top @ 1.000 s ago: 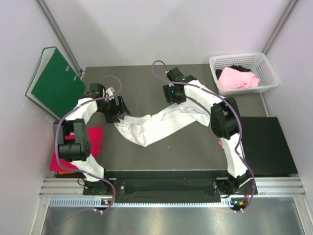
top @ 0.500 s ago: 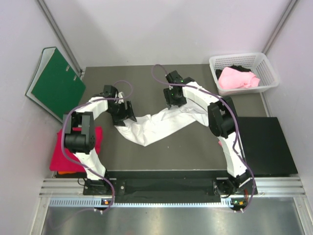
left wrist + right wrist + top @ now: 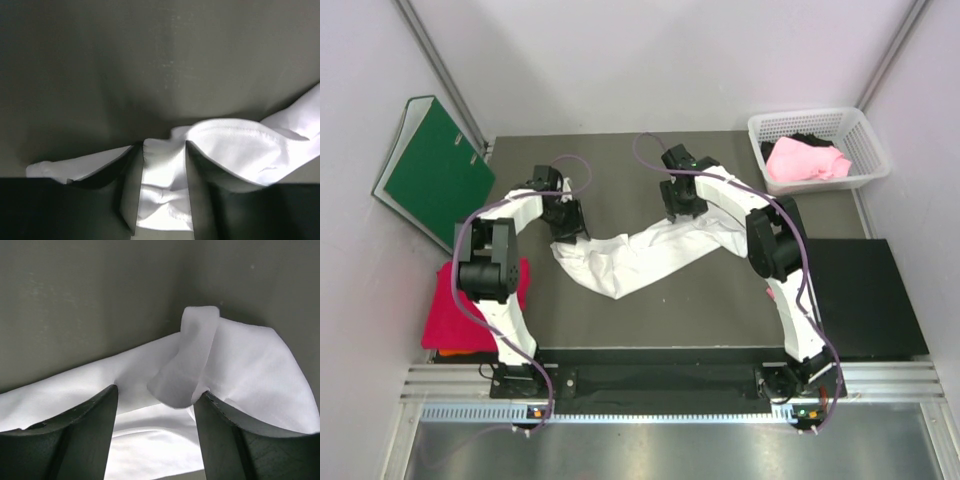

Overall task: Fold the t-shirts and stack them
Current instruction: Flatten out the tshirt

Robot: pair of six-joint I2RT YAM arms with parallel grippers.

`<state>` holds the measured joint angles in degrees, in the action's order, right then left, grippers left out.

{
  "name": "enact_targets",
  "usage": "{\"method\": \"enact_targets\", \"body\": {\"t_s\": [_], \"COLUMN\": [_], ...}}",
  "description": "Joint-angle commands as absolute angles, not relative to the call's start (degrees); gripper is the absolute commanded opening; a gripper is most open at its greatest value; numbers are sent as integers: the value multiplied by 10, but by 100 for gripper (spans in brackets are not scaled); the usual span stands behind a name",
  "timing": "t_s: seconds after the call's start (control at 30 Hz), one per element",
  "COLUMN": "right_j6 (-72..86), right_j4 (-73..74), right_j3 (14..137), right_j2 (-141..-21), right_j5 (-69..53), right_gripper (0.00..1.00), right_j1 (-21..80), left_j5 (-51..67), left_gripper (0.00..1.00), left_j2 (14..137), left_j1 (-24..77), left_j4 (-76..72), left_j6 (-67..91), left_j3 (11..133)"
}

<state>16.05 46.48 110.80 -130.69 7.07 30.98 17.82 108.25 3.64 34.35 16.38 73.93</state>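
The white t-shirt (image 3: 640, 255) lies as a long crumpled band across the dark table (image 3: 620, 165). My left gripper (image 3: 567, 222) is at its left end. In the left wrist view a wrinkled fold of the white t-shirt (image 3: 162, 175) fills the gap of the left gripper (image 3: 162, 145) and touches both fingers. My right gripper (image 3: 680, 208) is at the band's right end. Its jaws (image 3: 157, 390) stand wide apart with the tips down on the white t-shirt (image 3: 260, 370), and a loose flap rises between them. A crimson-red t-shirt (image 3: 455, 310) lies at the table's left edge. A light pink t-shirt (image 3: 807, 162) sits in the basket.
A white basket (image 3: 865, 150) stands at the back right corner. A green binder (image 3: 435, 170) leans against the left wall. A black panel (image 3: 865, 295) lies to the right of the table. Purple cables loop over both arms.
My left gripper came down onto the white t-shirt's left end, and its jaws closed in on a fold of cloth. The right gripper hardly moved.
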Motion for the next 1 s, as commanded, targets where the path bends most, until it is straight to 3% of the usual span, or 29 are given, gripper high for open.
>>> {"method": "enact_targets", "body": {"t_s": [0.0, 0.13, 0.3, 0.37, 0.4, 0.47, 0.5, 0.77, 0.97], "right_j6": [142, 135, 146, 142, 142, 127, 125, 124, 157], "right_j4": [503, 516, 525, 514, 511, 505, 505, 473, 443], "right_j3": [1115, 1111, 1109, 1102, 1101, 1107, 1110, 1096, 1047], "right_j2": [-1300, -1310, -1312, -1313, -1316, -1328, -1330, -1233, -1115], "right_j5": [141, 186, 282, 307, 325, 326, 321, 303, 219], "right_gripper": [62, 62, 58, 43, 19, 3, 0, 0, 0], "right_j1": [307, 307, 307, 307, 307, 306, 305, 301, 253], "left_j5": [191, 192, 158, 147, 133, 121, 106, 37, 13], "left_gripper": [30, 0, 0, 0, 0, 0, 0, 0, 0], "left_j2": [1095, 1103, 1090, 1083, 1080, 1072, 1070, 1035, 990], "left_j1": [37, 37, 37, 37, 36, 35, 34, 5, -15], "left_j4": [338, 346, 366, 385, 389, 402, 409, 442, 418], "left_j6": [149, 149, 137, 132, 128, 124, 122, 138, 142], "left_j3": [748, 757, 781, 801, 808, 830, 838, 927, 930]}}
